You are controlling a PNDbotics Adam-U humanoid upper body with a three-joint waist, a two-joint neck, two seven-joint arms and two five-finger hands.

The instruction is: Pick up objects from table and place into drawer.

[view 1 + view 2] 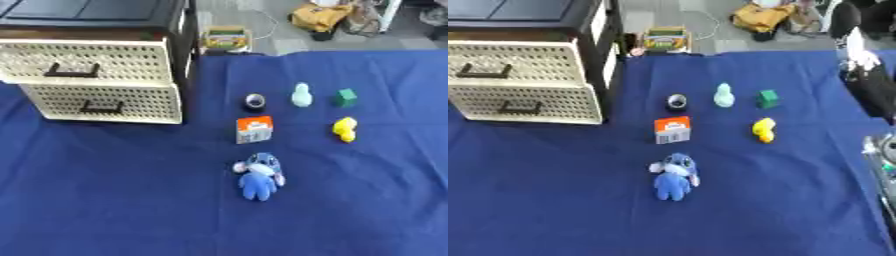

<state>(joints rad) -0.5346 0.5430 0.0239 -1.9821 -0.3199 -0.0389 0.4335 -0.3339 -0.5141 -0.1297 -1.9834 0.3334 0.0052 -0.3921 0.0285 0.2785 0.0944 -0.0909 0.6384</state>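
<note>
Nearest, blue plush toy (259,176) lies below orange-white box (254,129), its label unreadable; gripper parts show at the right edge.

Six small things sit on the one blue cloth (105,200). There is one blue soft toy (260,176). There is one little orange and white box (255,129). There is one yellow toy (346,129). There is one green block (346,97). There is one pale green bottle shape (301,95). There is one dark round roll (255,101). Two cream drawers (96,82) stick out of one black cabinet (179,30).
</note>
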